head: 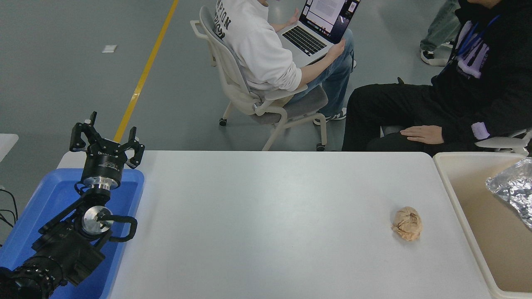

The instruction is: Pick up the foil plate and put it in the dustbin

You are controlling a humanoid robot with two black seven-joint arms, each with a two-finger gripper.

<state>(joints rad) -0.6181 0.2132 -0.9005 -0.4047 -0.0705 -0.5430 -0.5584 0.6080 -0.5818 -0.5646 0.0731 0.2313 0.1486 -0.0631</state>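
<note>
Step in hand: release/placement. The crinkled silver foil plate (513, 192) is held over the large cream plastic dustbin (453, 191) at the table's right end, cut by the frame edge. R gripper not in view. L gripper (107, 141) parked over the blue plastic tray (50, 195), fingers apart, holding nothing.

Next move: let go, withdraw clear of rim.

Surface: white table (266, 216), w/ a crumpled tan paper ball (407, 223) near the bin. Room: grey floor, yellow line, two seated persons, one w/ laptop.
</note>
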